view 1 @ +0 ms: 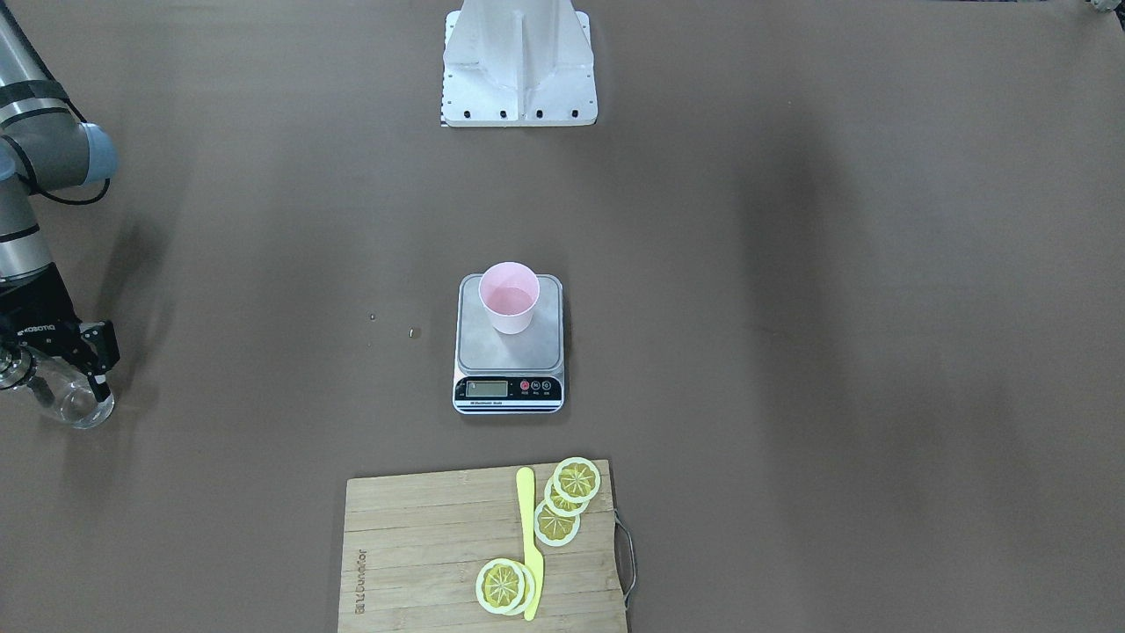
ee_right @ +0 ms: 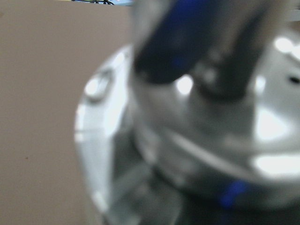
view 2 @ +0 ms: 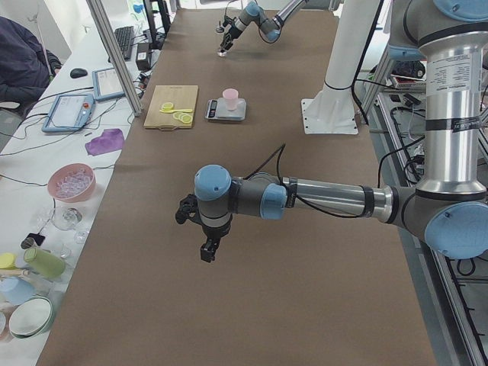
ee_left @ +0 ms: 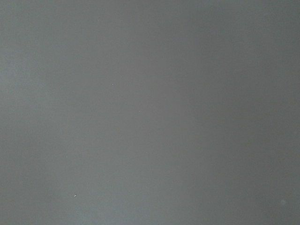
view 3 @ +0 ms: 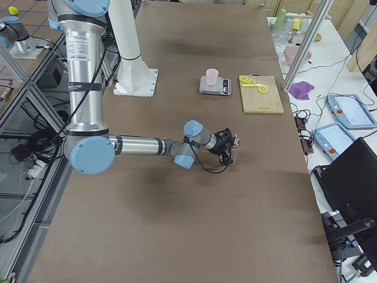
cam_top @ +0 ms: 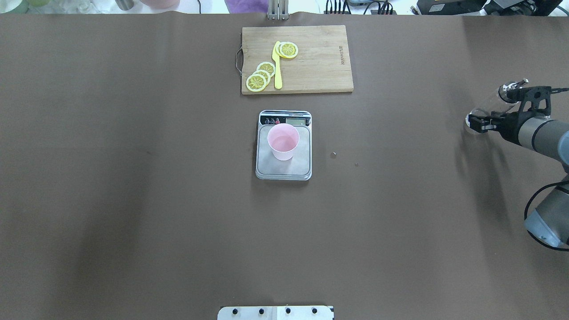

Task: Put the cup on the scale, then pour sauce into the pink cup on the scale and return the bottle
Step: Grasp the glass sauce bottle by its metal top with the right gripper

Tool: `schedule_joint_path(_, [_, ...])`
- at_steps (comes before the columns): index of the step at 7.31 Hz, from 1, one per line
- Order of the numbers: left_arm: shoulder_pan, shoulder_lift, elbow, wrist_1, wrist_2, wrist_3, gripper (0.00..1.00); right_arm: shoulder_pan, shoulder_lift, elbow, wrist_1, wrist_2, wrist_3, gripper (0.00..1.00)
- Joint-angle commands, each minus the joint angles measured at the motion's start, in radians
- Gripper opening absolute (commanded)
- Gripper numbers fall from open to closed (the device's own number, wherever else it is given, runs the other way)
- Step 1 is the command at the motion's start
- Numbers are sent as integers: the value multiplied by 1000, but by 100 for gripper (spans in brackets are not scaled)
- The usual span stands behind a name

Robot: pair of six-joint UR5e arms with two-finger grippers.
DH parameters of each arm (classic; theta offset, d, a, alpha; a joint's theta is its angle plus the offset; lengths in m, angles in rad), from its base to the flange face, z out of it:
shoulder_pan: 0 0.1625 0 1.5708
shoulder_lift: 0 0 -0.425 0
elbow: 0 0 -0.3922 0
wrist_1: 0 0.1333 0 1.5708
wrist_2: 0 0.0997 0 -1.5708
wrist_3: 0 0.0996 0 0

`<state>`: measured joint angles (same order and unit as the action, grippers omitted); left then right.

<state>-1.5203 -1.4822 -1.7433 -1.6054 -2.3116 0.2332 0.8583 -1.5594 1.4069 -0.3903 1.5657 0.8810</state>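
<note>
Bottle (view 1: 77, 403) is way out at the right end of the desk (view 1: 791, 352), with the right gripper (cam_top: 500, 109) jaws clamped round its body. I'd guess that's its parking spot, well clear of the scale (view 1: 510, 352). Its long axis looks roughly upright, spout up. Pink cup (view 1: 509, 297) stands on the platform, off the display so I can read it. Left gripper (view 2: 207, 248) hangs over bare desk — can't tell its jaws.

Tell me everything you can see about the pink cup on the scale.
The cup is small, pale pink and looks like plastic. It tapers from a wide round rim to a narrower base and has no handle. It stands upright, mouth up, near the middle of the silver platform of the scale, well inside its edges. Only the scale touches it. Whether it holds any liquid is too faint to tell.
</note>
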Motion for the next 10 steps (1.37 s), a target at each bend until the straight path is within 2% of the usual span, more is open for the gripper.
schedule_joint_path(1, [0, 0, 1, -1, 0, 0, 98, 5, -16, 1, -7, 2, -3, 0])
schedule_joint_path(3, [0, 0, -1, -1, 0, 0, 98, 2, -13, 4, -4, -41, -19, 0])
schedule_joint_path(7, [0, 2, -1, -1, 0, 0, 98, 2, -2, 18, -39, -36, -2, 0])
schedule_joint_path(10, [0, 8, -1, -1, 0, 0, 98, -16, -8, 188, -253, -68, 65, 0])
